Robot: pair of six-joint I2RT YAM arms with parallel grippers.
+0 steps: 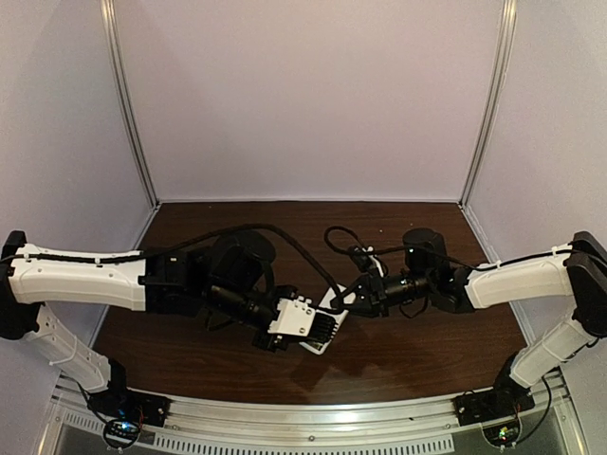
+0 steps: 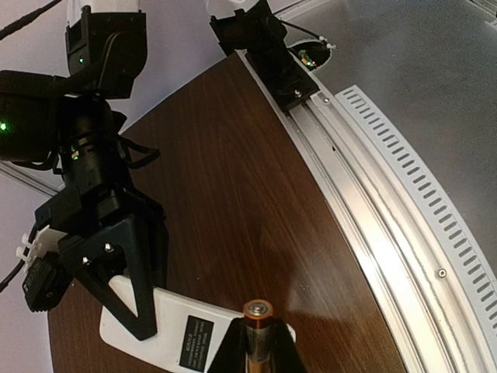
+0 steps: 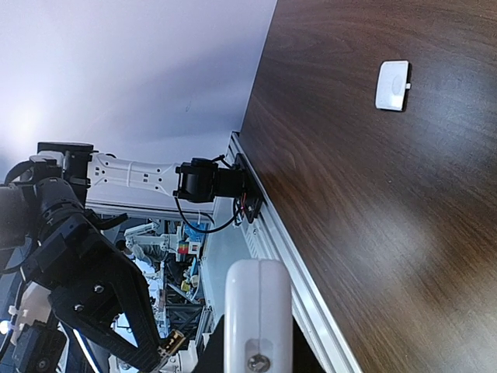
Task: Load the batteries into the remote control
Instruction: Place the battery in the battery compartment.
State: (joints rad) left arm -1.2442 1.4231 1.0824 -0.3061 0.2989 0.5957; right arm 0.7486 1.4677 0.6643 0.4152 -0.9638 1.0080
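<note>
Gold-yellow with a pale end cap, one battery (image 2: 258, 317) sits clamped between the fingers of the left gripper (image 2: 258, 340), which is closed snugly on it and carries it in the air above the dark wooden worktop (image 3: 373, 233). Just beside it, the right gripper (image 1: 343, 301) is closed on the white remote control (image 2: 175, 315) and holds it off the worktop too, one end presented toward the battery. So both pickups are done and the two pieces are brought close, but the battery is not yet seated: from the left wrist view its tip is near the edge of the remote control and apart from it. A small white panel (image 3: 392, 85) lies on the worktop well apart from both grippers; it may be the battery cover, though it is too small to be sure. The other battery shows in none of the views, so I cannot tell whether it is already in the recess or hidden elsewhere. As I judge it, what remains is lining this battery up with the recess, pressing it home, and settling the other one.
</note>
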